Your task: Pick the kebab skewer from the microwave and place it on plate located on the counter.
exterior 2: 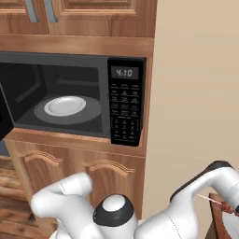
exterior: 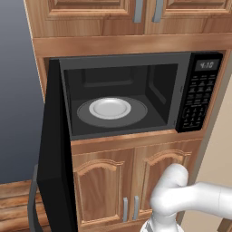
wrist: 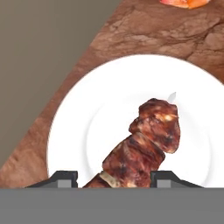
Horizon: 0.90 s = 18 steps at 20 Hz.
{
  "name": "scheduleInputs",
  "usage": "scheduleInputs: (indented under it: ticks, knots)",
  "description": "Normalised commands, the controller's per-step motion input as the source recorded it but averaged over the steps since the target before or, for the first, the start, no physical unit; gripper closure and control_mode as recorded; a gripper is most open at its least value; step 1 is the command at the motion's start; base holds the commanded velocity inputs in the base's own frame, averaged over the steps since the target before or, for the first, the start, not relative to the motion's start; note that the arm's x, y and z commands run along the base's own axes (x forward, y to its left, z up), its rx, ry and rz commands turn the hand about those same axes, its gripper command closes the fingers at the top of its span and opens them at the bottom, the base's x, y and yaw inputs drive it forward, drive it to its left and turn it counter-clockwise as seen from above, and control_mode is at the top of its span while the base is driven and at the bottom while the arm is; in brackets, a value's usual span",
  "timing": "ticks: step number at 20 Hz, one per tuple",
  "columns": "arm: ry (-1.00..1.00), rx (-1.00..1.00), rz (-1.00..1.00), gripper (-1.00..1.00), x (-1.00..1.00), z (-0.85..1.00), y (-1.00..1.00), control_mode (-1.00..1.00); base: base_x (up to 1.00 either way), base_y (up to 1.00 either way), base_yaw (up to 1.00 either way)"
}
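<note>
In the hand view the kebab skewer (wrist: 146, 140), dark reddish-brown meat chunks with a pale stick tip at the far end, sits between my gripper's (wrist: 116, 178) two dark tips, which close on it. It hangs just above the round white plate (wrist: 74, 131) on the brown stone counter (wrist: 144, 35). In the right base view the skewer's thin stick (exterior 2: 209, 200) pokes out beside my wrist at the far right edge. The black microwave (exterior: 199, 90) stands open with its door (exterior: 54, 149) swung left, and its grey turntable (exterior: 136, 118) carries a small white dish (exterior: 110, 108).
An orange food item (wrist: 181, 2) lies on the counter beyond the plate. A beige wall (exterior 2: 196, 93) rises right of the microwave. Wooden cabinets (exterior: 113, 186) sit below and above the microwave. The counter's edge runs diagonally left of the plate.
</note>
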Motion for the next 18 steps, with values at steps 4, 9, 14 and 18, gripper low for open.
scheduleInputs:
  ticks: [4, 9, 14, 18]
  knots:
    - [0.0, 0.0, -0.01, 1.0, 0.0, -0.04, -0.02, -1.0, 0.0, 0.0, 0.0]
    - [0.0, 0.0, 0.0, 1.0, 0.01, 0.0, 0.0, -1.0, 0.0, 0.0, 0.0]
    - [0.02, 0.0, 0.0, -1.0, 0.05, 0.0, 0.0, -1.0, 0.0, 0.0, 0.0]
    - [0.0, 0.0, 0.0, -1.0, 0.0, 0.0, 0.0, -1.0, 0.0, 0.0, 0.0]
